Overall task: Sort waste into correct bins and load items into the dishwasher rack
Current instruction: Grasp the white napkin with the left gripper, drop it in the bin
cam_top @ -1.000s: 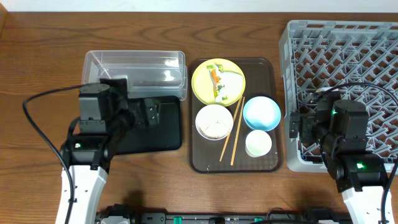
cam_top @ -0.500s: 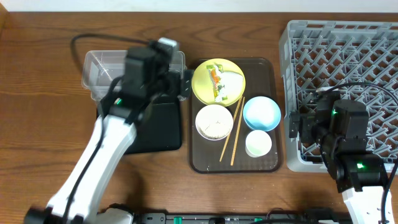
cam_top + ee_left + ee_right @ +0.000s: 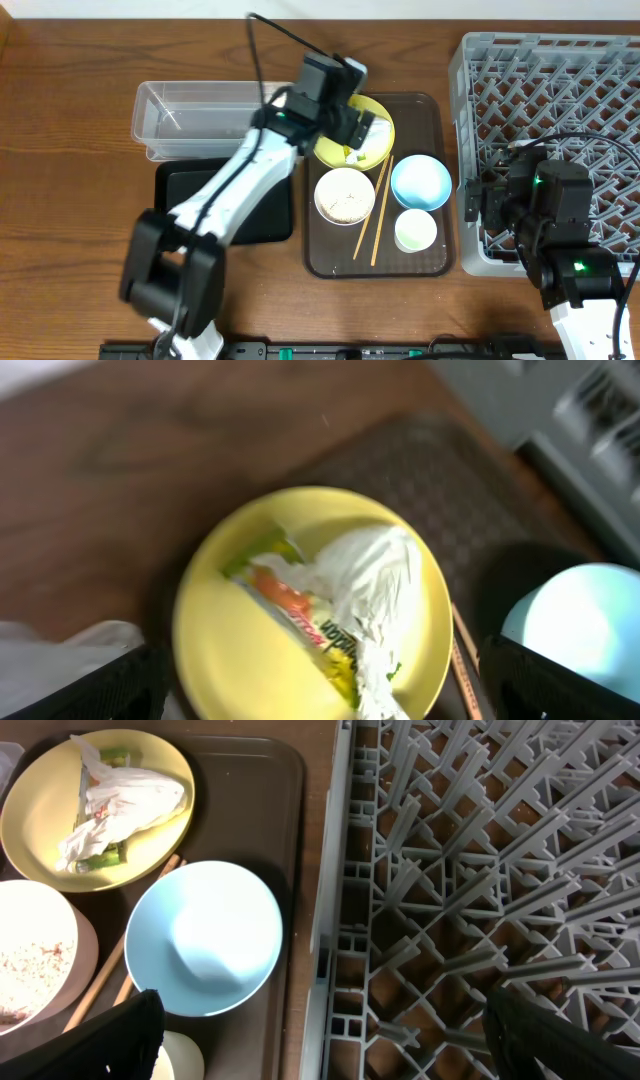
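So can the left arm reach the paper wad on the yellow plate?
Probably yes: the left gripper hangs open above the paper wad, nothing covering it on the yellow plate.

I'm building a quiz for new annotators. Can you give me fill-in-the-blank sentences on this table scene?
The wrapper and the paper wad lie on the ____ plate.
Between the white bowl and the blue bowl lie two wooden ____.
The left gripper hovers over that plate with its jaws ____.
Missing words: yellow; chopsticks; open.
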Available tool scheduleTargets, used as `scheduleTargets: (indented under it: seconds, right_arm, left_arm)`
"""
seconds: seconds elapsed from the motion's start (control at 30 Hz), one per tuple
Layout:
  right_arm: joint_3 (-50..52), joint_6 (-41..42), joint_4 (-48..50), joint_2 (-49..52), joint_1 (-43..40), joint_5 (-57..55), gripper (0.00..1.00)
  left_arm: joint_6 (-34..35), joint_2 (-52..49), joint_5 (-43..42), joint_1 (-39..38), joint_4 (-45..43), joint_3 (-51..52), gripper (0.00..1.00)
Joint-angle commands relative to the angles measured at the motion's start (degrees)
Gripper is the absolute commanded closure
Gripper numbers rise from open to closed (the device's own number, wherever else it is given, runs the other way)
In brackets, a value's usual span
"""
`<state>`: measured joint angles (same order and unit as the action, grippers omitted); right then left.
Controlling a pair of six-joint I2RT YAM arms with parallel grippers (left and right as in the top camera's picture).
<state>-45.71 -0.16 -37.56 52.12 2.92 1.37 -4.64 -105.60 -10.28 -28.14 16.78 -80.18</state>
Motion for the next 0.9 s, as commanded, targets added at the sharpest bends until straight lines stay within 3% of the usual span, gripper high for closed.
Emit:
scheduleTargets:
  seconds: [0.0, 0.27, 0.63, 0.87]
  right_arm:
    - [-1.2, 0.8, 0.0, -0.1, 0.1, 0.2, 0.01]
    - [-1.2, 0.8, -0.2, 0.0, 0.1, 0.2, 0.01]
    - [-1.2, 0.8, -0.2, 0.0, 0.1, 0.2, 0.01]
    - [-1.2, 0.8, -0.2, 0.0, 0.1, 0.2, 0.01]
  left_arm:
    - [-0.9, -3.8, 0.5, -1.2, -1.4, -0.9, 0.03]
    - [-0.9, -12.1, 0.5, -3.9, -4.7, -0.9, 0.10]
    - [-0.9, -13.9, 0.5, -5.5, -4.4, -0.9, 0.91]
    - [-0.5, -8.0, 0.5, -5.4, -2.9, -0.9, 0.94]
